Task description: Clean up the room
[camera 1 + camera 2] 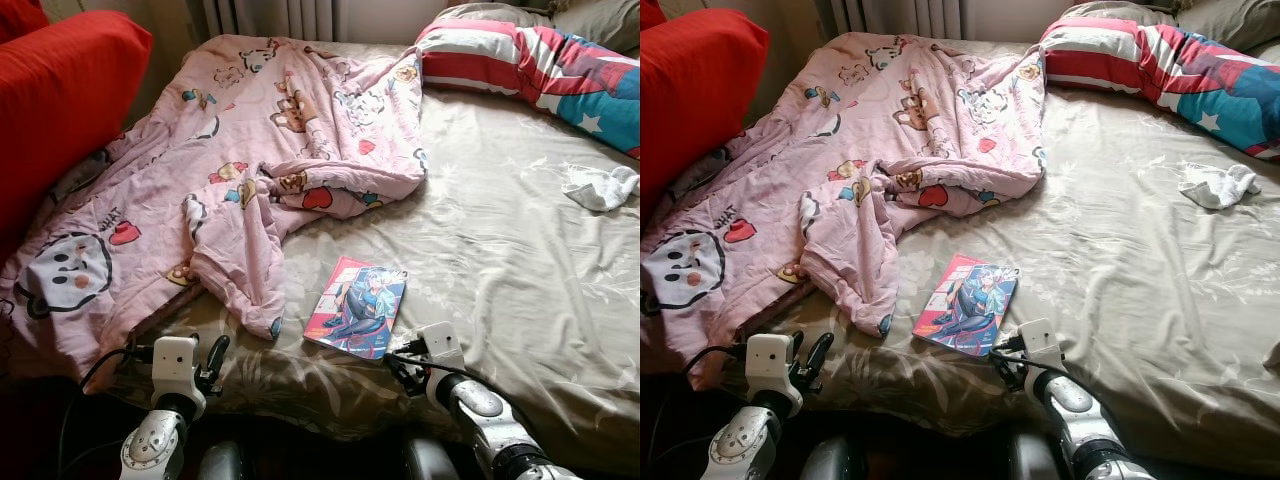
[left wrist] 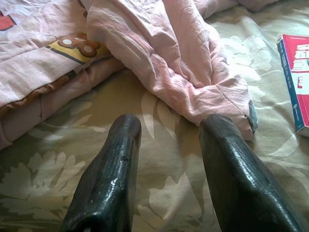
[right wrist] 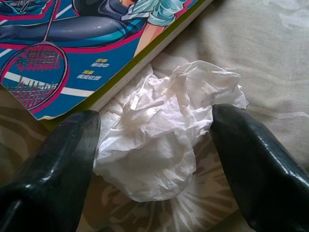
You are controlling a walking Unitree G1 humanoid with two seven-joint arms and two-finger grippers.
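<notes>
The right gripper (image 3: 153,145) is reaching onto the near edge of the bed (image 1: 500,290), its jaws standing wide apart on either side of a crumpled white tissue (image 3: 159,140) that is lying on the olive, leaf-patterned sheet. The tissue is sitting between the two black fingers (image 3: 53,169) and is touching the lower edge of a comic book (image 1: 356,307), whose bright cover is showing a figure and a racket. In the head views the book is lying flat near the front of the bed, just beyond the right gripper. The left gripper (image 2: 169,169) is hovering low over the sheet to the left, its jaws also apart and holding nothing, pointing at the hanging corner of a pink cartoon-print blanket (image 1: 240,170) that is sprawling in a rumpled heap across the left half of the bed. A red cushion (image 1: 60,110) is standing against the left edge. At the head of the bed a striped and starred pillow (image 1: 540,70) is lying across the far right, and a small white cloth (image 1: 600,187) is lying bunched on the sheet below it, well apart from the book.
</notes>
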